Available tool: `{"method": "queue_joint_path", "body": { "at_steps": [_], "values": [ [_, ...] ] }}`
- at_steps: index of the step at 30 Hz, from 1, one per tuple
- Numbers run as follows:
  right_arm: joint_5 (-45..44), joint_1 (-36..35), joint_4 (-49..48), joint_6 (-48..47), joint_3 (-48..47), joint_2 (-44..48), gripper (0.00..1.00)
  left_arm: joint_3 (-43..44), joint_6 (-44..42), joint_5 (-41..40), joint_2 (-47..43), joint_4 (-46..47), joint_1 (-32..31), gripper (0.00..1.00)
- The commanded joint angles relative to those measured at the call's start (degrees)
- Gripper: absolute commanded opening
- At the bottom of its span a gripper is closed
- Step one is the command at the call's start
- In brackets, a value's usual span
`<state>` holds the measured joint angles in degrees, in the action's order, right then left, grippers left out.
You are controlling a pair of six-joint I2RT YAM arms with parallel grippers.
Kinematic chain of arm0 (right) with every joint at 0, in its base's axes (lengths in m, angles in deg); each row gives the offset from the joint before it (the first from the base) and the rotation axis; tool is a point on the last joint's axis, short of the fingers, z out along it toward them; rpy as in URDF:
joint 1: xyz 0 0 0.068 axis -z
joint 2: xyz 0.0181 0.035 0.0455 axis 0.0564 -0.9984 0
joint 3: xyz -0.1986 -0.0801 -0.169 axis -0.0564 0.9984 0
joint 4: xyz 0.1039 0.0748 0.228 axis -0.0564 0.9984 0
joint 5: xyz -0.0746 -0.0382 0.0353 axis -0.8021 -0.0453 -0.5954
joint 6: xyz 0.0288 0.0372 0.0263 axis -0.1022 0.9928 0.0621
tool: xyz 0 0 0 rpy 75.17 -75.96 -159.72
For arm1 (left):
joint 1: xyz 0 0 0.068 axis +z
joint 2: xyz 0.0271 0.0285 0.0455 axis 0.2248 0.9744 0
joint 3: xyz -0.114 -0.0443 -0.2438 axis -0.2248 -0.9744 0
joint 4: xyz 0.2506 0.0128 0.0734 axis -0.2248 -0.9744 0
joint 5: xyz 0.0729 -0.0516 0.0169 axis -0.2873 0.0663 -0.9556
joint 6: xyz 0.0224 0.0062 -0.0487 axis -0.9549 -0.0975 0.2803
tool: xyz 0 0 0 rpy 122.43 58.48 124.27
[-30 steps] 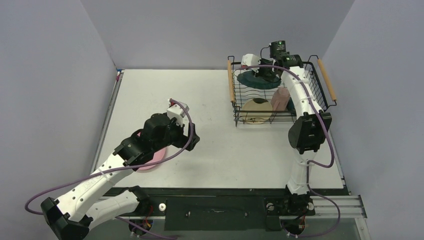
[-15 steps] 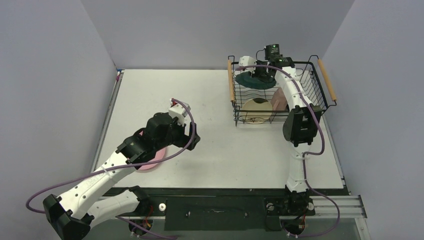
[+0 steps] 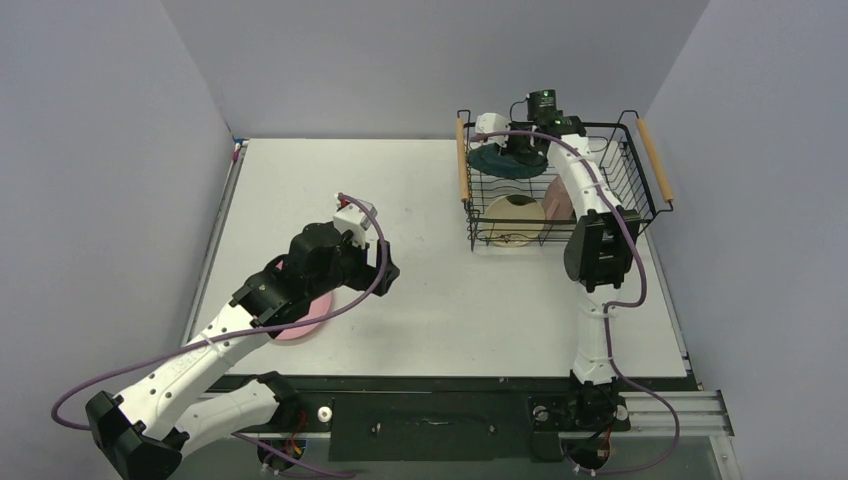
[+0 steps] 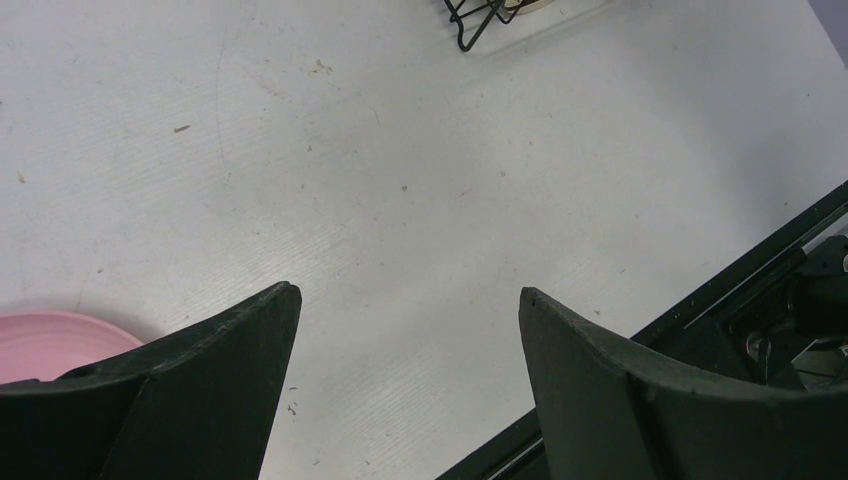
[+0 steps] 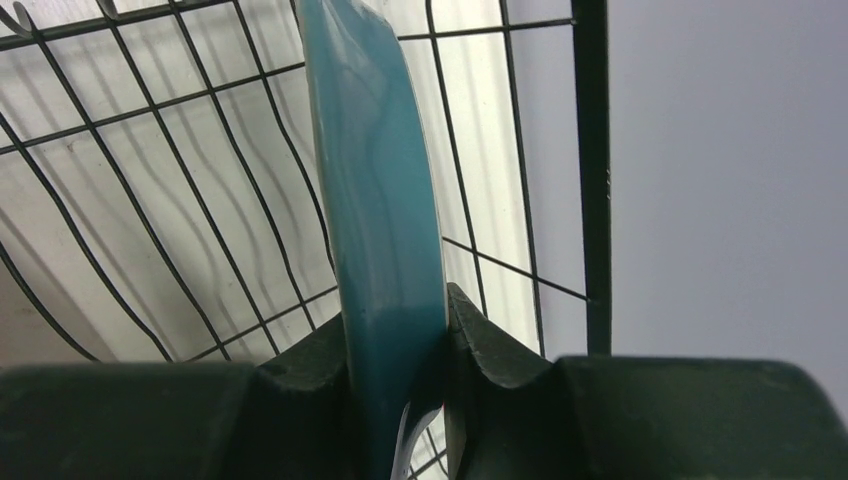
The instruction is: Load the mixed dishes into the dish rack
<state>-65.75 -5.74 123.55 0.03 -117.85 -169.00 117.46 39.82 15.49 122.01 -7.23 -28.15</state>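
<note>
The right hand (image 5: pixel 396 312) pinches teal scalloped plate (image 5: pixel 372 180) inside dish rack (image 3: pixel 463 172); left hand (image 4: pixel 410 292) spread near pink round plate (image 4: pixel 48 342).

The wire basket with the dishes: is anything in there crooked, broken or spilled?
Nothing looks broken or spilled. The teal plate stands on edge in the dish rack, held by its rim in the right gripper. The cream dish leans tilted at the rack's near end, normal for racked dishes. A pink plate lies outside on the table.
</note>
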Motion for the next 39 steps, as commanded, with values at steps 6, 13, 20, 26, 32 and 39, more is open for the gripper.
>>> {"method": "queue_joint_path", "body": {
  "at_steps": [6,13,20,26,32,39],
  "values": [
    [2.1,0.6,-11.0,-2.3,-2.7,-0.1,0.25,0.1,0.4,0.3,-0.8,2.8,0.3,0.78],
    [-3.7,0.3,-21.0,9.9,-2.2,0.7,0.46,0.4,0.4,0.4,-0.3,3.1,0.4,0.78],
    [-1.0,0.3,-25.3,14.7,0.3,3.1,0.63,0.3,0.6,0.6,-0.1,3.5,0.5,0.78],
    [-0.7,0.0,-28.2,23.5,3.5,6.6,0.72,-0.3,2.8,-1.6,0.6,3.3,0.7,0.81],
    [-3.1,0.0,-33.7,32.0,10.2,12.6,0.80,0.2,8.3,-5.9,2.7,0.4,2.6,0.86],
    [-6.1,-0.5,-34.3,41.5,13.8,18.7,0.82,-2.0,16.9,-6.1,3.8,-2.8,8.7,0.85]
  ]
}}
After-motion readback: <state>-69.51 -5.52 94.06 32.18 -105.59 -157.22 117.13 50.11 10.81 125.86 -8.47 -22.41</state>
